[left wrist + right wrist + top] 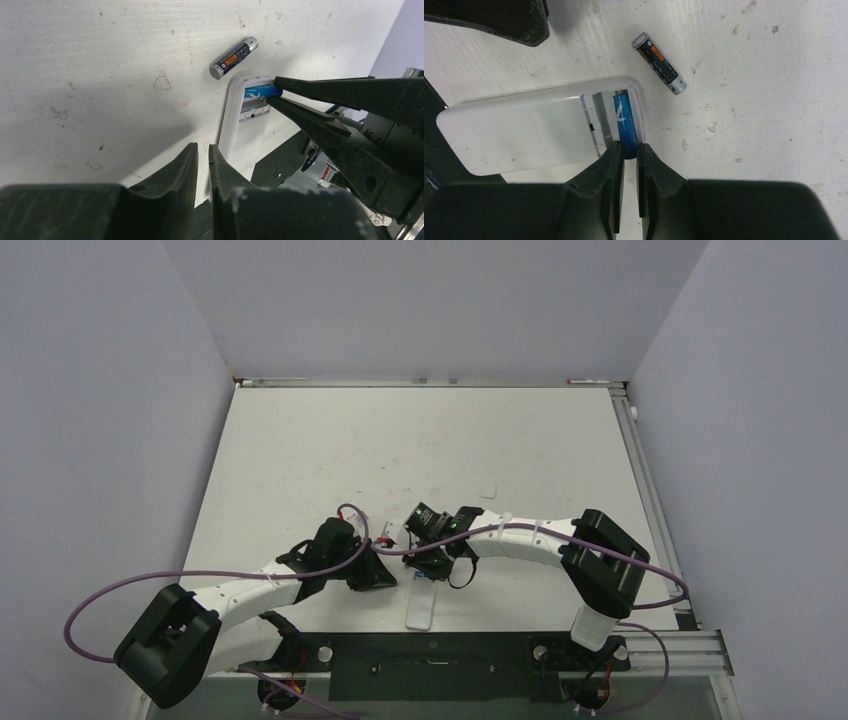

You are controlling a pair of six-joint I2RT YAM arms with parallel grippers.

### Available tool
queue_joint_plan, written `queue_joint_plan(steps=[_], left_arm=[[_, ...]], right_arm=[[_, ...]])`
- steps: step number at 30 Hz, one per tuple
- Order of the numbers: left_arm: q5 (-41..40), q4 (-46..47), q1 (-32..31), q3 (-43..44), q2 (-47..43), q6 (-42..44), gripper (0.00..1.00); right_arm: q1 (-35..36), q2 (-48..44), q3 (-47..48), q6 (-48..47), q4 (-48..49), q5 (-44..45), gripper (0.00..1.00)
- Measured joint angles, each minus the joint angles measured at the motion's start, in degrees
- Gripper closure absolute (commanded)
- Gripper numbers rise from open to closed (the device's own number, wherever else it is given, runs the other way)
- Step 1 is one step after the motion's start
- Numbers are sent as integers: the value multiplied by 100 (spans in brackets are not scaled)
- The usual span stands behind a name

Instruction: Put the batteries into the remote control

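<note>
White table (330, 440) | right hand (627, 150) low, pinching blue battery (624, 122) in remote (524, 132) | left hand (202, 155) clenched

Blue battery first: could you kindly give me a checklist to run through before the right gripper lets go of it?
1. Right gripper pinching the blue battery at one end: ok.
2. Blue battery lying in the open bay of the remote control: ok.
3. Blue battery pressed fully flat against its contacts: cannot tell.
4. Neighbouring slot free: ok.
5. Dark battery lying loose on the table, apart from the remote control: ok.
6. Left gripper empty and off the remote control: ok.
</note>
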Motion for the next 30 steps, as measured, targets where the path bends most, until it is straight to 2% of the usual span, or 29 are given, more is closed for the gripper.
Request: queue_joint_plan(steps=[19,30], left_arm=[[2,170,4,2,319,-7,89],[48,450,-13,260,787,-48,89]], right_arm=[[129,-356,83,4,-603,243,91],[170,-356,101,376,-686,485,91]])
